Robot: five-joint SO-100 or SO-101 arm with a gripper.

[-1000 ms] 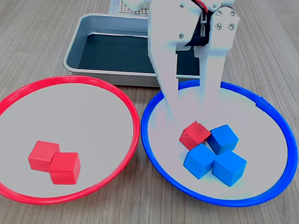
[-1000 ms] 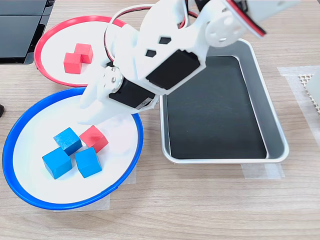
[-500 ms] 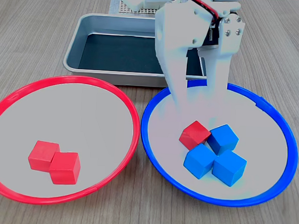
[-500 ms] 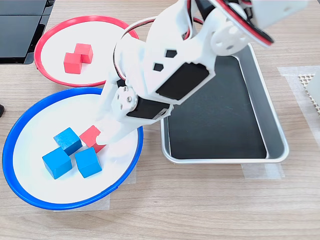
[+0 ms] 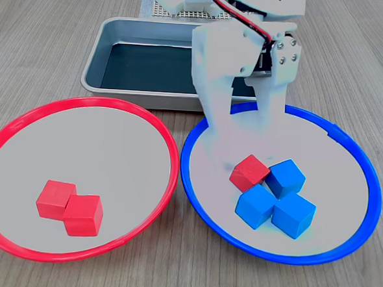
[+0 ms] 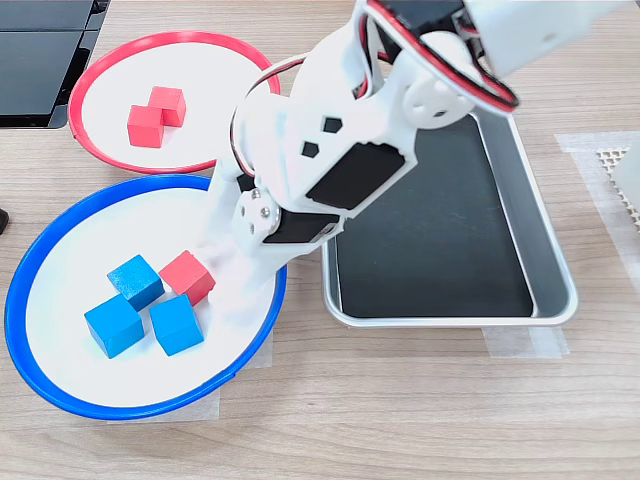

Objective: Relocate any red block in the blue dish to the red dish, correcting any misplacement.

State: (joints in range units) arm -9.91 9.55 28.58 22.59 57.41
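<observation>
One red block (image 5: pixel 249 172) (image 6: pixel 187 277) lies in the blue dish (image 5: pixel 366 177) (image 6: pixel 22 275), touching two of the three blue cubes (image 5: pixel 285 178) (image 6: pixel 135 282) there. The red dish (image 5: pixel 83 100) (image 6: pixel 85 90) holds two more red cubes (image 5: pixel 68 207) (image 6: pixel 155 113) side by side. My white gripper (image 5: pixel 243 143) (image 6: pixel 228 268) hangs open over the blue dish, its two fingers spread just behind the red block. Nothing is held between them. Whether the fingertips touch the dish floor is unclear, as they blend into its pale inside.
A rectangular metal tray (image 5: pixel 95 66) (image 6: pixel 540 230) with a dark floor stands behind the dishes, partly under the arm. A white perforated piece (image 5: pixel 161 8) (image 6: pixel 615 160) lies beyond it. A black object (image 6: pixel 40 50) sits by the red dish.
The open gripper has come down and drawn in close behind the red block in the blue dish. No block has moved.
</observation>
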